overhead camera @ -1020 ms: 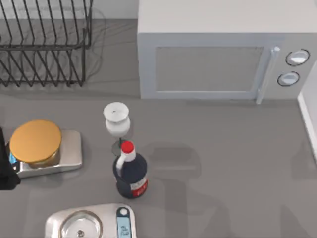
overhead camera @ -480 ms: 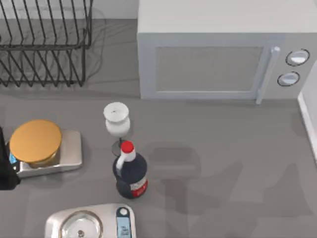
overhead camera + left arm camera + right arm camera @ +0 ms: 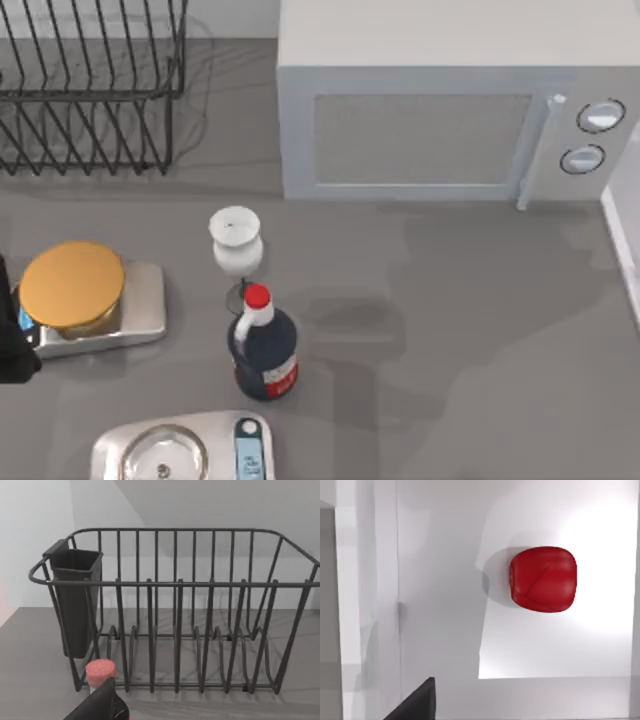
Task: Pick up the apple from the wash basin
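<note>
No wording can be read anywhere. The dark bottle (image 3: pixel 262 350) carries a red and white label (image 3: pixel 282 378), but its print is too small to make out. The front kitchen scale (image 3: pixel 180 450) has a pale blue display (image 3: pixel 249 461) showing dark digits that cannot be told apart.
</note>
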### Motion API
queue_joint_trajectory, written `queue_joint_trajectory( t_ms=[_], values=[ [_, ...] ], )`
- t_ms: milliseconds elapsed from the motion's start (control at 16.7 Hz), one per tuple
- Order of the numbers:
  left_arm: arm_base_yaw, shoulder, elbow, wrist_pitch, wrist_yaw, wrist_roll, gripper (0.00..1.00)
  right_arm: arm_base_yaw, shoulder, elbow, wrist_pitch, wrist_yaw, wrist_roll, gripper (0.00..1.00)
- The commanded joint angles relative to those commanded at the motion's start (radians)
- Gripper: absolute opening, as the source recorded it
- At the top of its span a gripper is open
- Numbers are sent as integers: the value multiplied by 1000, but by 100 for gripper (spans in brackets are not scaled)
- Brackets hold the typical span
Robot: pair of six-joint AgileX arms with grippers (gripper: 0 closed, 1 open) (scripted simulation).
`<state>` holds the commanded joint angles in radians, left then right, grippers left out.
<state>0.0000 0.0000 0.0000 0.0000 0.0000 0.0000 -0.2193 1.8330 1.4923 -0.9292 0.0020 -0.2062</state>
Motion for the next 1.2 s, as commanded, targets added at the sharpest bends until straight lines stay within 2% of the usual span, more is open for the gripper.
queue_joint_trajectory(
  t_ms=[240,480,960,1200],
  values=[
    [0,0,0,0,0,0,100,-35,274,228,-141,1,-30,100],
    [0,0,0,0,0,0,100,-54,424,354,-220,2,-47,100],
    [0,0,0,0,0,0,100,-51,449,357,-212,2,-48,100],
    [0,0,0,0,0,0,100,-52,531,289,-58,3,-47,100]
  ],
)
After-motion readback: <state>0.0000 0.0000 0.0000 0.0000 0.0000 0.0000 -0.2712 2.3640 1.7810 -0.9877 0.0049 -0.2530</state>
